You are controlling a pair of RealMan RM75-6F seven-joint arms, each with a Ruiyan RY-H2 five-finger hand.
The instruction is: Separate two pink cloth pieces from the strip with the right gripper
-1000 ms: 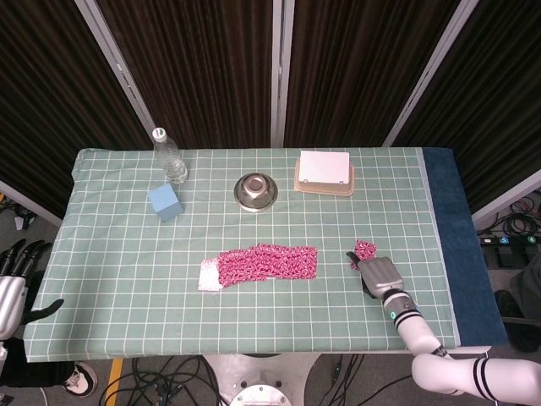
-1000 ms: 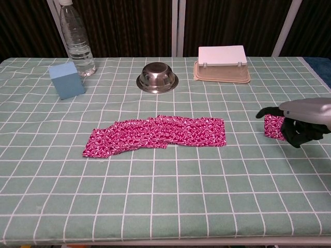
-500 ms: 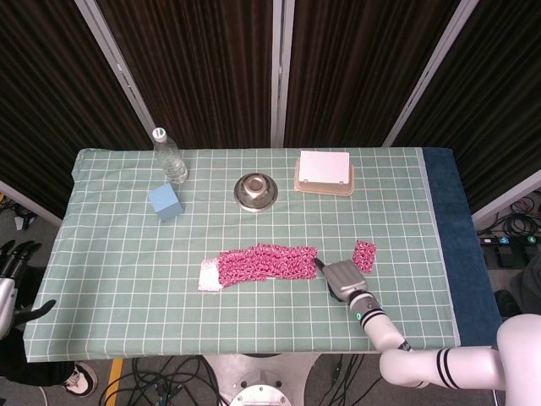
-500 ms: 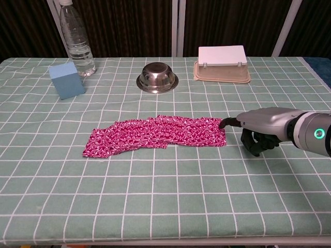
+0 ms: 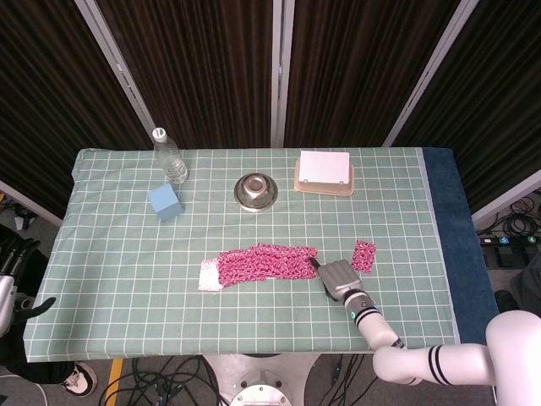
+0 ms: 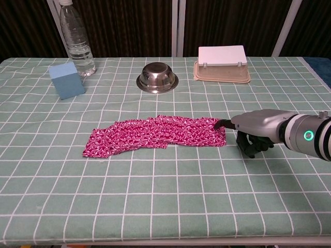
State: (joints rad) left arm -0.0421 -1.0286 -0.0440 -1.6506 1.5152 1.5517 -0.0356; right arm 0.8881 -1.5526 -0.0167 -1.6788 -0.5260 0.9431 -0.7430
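Note:
The pink patterned strip (image 5: 266, 261) (image 6: 155, 135) lies flat across the middle of the table, with a white backing end (image 5: 209, 277) on its left. One separated pink piece (image 5: 364, 255) lies to the right of it; in the chest view my hand hides it. My right hand (image 5: 336, 277) (image 6: 253, 130) sits low over the table just right of the strip. One dark fingertip (image 6: 219, 124) touches the strip's right end, while the other fingers curl under the palm, holding nothing. My left hand (image 5: 10, 275) hangs off the table's left edge, fingers apart and empty.
Along the back stand a water bottle (image 5: 169, 156), a blue block (image 5: 165, 202), a steel bowl (image 5: 256, 191) and a lidded beige container (image 5: 324, 172). A blue band (image 5: 461, 245) borders the table on the right.
My right hand left the separated piece and travelled left to the strip's right end, creeping a little closer in the last half second. My left hand stayed at about the same height at the frame edge.

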